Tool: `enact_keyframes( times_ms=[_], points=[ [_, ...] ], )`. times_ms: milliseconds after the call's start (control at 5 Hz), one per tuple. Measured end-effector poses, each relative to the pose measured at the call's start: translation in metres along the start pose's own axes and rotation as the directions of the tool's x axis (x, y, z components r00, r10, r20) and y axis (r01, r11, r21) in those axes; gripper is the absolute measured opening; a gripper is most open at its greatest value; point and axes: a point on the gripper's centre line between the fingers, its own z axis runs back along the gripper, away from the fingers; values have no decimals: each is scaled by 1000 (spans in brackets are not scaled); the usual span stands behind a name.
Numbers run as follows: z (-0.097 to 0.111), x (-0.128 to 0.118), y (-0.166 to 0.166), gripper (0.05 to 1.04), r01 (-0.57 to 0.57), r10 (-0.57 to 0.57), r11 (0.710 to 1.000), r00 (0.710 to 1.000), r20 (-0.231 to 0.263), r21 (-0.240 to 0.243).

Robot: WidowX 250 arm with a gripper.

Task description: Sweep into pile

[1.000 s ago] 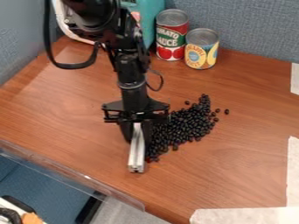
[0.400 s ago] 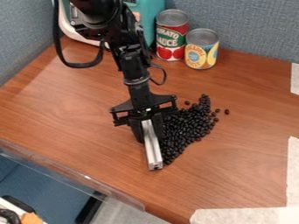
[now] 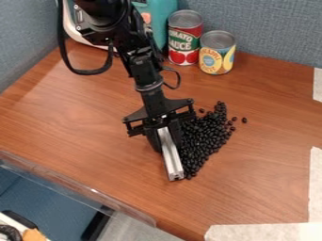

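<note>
Jaws: closed down to the thickness of a silver metal bar, one finger on each side of its upper end; the bar slants down to the bench, its free end toward the front edge.
Black arm: comes in over the bench's back left part, the jaws hanging near the middle.
Small shiny black beans: heaped on the middle of the bench, on the side of the jaws toward the right edge; the heap lies right alongside the bar, its nearest beans seeming to touch it, and tapers to a point by the bar's free end.
Stray beans: one lies apart on the right-edge side, a few more sit loosely between it and the heap, and another is just off the heap toward the back edge.
Step in hand: sweeping, I judge, with the bar set as a blade against the heap's left flank.
Progress: most beans are together, but the heap is long and ragged, so the pile looks partly made.
Next move: probably a short, low push toward the right edge to thicken the heap, then a lift and a fresh approach from the strays' far side to bring them inward.
Risk: a long push could drive the strays farther out, and beans may roll around the bar's free end.
Back edge: a red-and-green tomato can and a yellow-and-blue can stand well clear of the beans.
</note>
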Motion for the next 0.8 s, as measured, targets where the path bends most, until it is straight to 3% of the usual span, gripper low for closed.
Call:
enact_keyframes(
  times_ms=[200, 400, 600, 800],
  points=[
    [3, 0, 5, 366, 23, -23, 1000, 1000, 9, 18],
    [31, -4, 17, 366, 37, -40, 998, 997, 66, 40],
    [57, -1, 32, 366, 45, -48, 998, 992, 116, 31],
    [66, 6, 50, 366, 99, -103, 994, 987, 122, 40]
  ],
)
